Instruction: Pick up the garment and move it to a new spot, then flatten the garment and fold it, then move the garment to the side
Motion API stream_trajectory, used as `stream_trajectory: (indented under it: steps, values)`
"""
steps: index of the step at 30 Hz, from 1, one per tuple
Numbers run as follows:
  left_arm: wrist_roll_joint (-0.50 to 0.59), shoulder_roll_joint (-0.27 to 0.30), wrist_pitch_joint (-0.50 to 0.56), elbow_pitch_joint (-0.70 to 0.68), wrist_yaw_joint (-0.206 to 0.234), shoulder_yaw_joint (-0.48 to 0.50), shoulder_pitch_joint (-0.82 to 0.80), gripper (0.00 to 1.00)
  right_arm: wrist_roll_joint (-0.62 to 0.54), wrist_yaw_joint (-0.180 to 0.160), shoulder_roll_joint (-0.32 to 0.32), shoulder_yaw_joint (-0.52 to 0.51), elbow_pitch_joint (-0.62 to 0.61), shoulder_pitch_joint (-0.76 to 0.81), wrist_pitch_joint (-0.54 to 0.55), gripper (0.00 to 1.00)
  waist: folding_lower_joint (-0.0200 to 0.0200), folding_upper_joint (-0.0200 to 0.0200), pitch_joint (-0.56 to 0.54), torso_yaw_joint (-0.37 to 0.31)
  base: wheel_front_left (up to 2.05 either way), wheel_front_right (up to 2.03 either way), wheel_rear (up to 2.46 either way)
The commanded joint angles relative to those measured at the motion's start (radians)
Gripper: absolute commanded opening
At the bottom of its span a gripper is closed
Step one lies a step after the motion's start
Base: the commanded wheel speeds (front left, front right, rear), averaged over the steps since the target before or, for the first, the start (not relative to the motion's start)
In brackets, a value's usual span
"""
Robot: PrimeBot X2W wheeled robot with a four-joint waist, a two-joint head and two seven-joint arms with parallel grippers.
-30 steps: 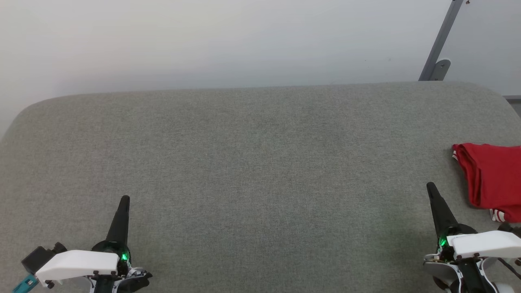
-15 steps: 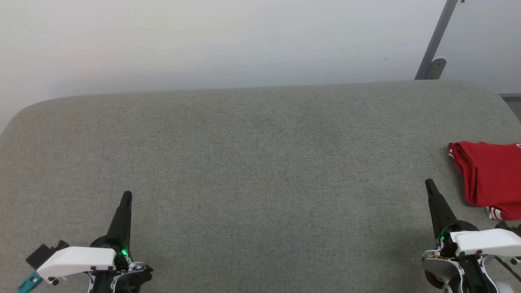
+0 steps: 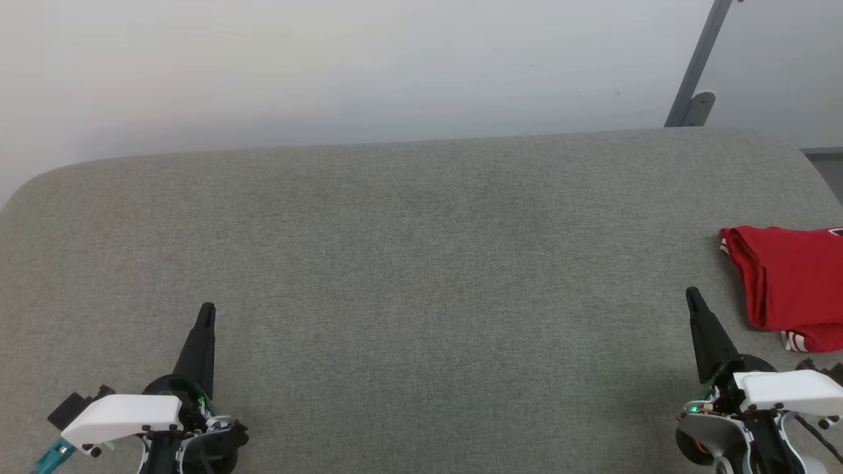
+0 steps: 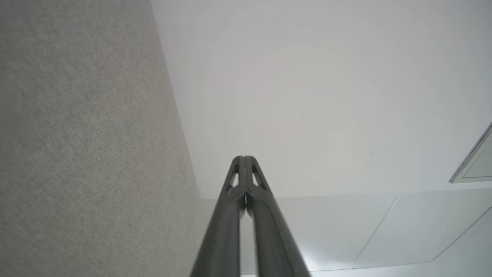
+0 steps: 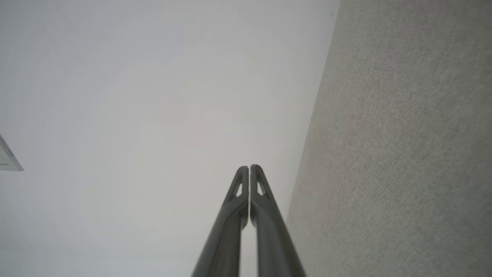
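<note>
A folded red garment (image 3: 793,283) with red-and-white striped trim at its near edge lies at the right side of a grey fabric-covered surface (image 3: 421,250), partly cut off by the head view's right border. Just left of it and slightly nearer, the right gripper (image 3: 691,295) points toward the far wall, its two dark fingers pressed together, empty and clear of the cloth. Well apart, at the near left, the left gripper (image 3: 207,309) points the same way, fingers likewise pressed together and empty. A pale wall (image 3: 329,66) stands behind, with a grey metal strut (image 3: 699,66) at far right.
</note>
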Motion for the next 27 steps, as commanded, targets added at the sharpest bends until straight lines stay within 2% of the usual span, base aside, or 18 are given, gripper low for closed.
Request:
stream_trajectory:
  steps: [1,27]
  values:
    - [-0.017,-0.003,0.009,0.002,-0.003,0.005,-0.018,0.00,0.023,0.000,0.006,-0.002,0.004,-0.016,0.007,0.00,0.0000,-0.0001,0.000,-0.002,0.00,0.00,0.00]
    - [-0.018,-0.008,0.014,0.003,-0.003,0.011,-0.019,0.00,0.028,0.000,0.006,-0.002,0.005,-0.014,0.007,0.00,0.0000,-0.0001,0.000,-0.003,0.00,0.00,0.00]
